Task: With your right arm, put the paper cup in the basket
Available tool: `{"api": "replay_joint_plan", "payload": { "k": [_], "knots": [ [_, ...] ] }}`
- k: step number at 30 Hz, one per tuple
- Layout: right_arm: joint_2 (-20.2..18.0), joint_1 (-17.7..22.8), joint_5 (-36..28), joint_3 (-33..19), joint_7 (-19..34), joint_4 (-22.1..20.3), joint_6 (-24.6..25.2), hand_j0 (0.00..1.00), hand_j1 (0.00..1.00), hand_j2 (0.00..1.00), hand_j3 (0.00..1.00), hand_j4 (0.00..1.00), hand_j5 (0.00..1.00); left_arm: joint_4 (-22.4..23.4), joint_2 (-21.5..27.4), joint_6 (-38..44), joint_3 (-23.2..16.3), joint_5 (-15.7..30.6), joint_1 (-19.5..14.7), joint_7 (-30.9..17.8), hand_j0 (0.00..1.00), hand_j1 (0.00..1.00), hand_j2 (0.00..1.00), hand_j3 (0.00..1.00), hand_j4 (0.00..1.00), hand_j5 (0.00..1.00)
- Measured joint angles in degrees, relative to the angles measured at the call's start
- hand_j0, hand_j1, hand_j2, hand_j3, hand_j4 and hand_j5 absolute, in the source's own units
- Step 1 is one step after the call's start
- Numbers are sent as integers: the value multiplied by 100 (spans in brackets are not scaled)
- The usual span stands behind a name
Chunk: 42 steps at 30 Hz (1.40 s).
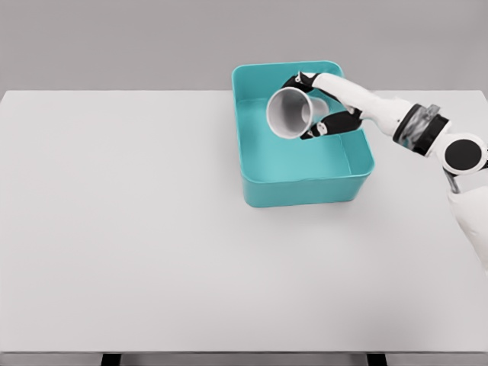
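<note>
A: Cup first. Where is it?

B: The white paper cup [290, 112] sits in the upper middle of the frame, lying on its side in mid-air with its open mouth turned toward the left and toward the camera, so the grey inside shows. It is over the teal rectangular plastic basket [305, 187], above the back half of it.

A: Is it touching the basket?

B: From this angle I would say it is held clear of the floor and walls, but the head view looks down steeply, so I cannot be sure how high it is.

A: What holds it?

B: The right robot hand [320, 107]. The white arm comes in from the right edge of the frame, runs up and left over the basket's right wall, and the dark-tipped fingers [329, 126] are wrapped around the cup's body, one set curving over the top and another under it. The robot hand is clamped on the cup.

A: And the basket itself?

B: It stands on the light grey tabletop [122, 229], right of centre, its far wall near the tabletop's back edge. The outlines of the cup and the robot hand overlap its inside.

A: The other arm?

B: It does not show in the frame.
</note>
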Motion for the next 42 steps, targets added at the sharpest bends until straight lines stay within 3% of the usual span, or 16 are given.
{"api": "replay_joint_plan", "payload": {
  "k": [8,16,17,18,20,41,42],
  "knots": [
    [-105,-44,187,214,0,56,106,51,51,51,51,51,51,-2,0,0,0,0,0,0,100,100,100,100,100,100],
    [-78,-176,281,258,-1,454,229,53,53,53,53,53,53,-1,0,0,0,0,0,0,100,100,100,100,100,100],
    [-77,-176,294,260,-1,477,256,56,56,56,56,56,56,-1,0,0,0,0,-9,0,100,100,100,100,100,100],
    [-75,-176,303,261,-1,493,276,70,70,70,70,70,70,-2,0,0,0,0,-9,0,100,100,100,100,100,100],
    [-73,-176,312,263,-1,507,301,85,85,85,85,85,85,0,0,0,0,0,-9,0,100,100,100,100,100,100],
    [-118,-202,318,247,-2,280,467,86,86,86,86,86,86,1,0,0,0,0,0,0,100,100,100,100,100,100],
    [-120,-211,311,241,-2,266,473,89,89,89,89,89,89,0,0,0,0,0,0,0,100,100,100,100,100,100]
  ]
}}
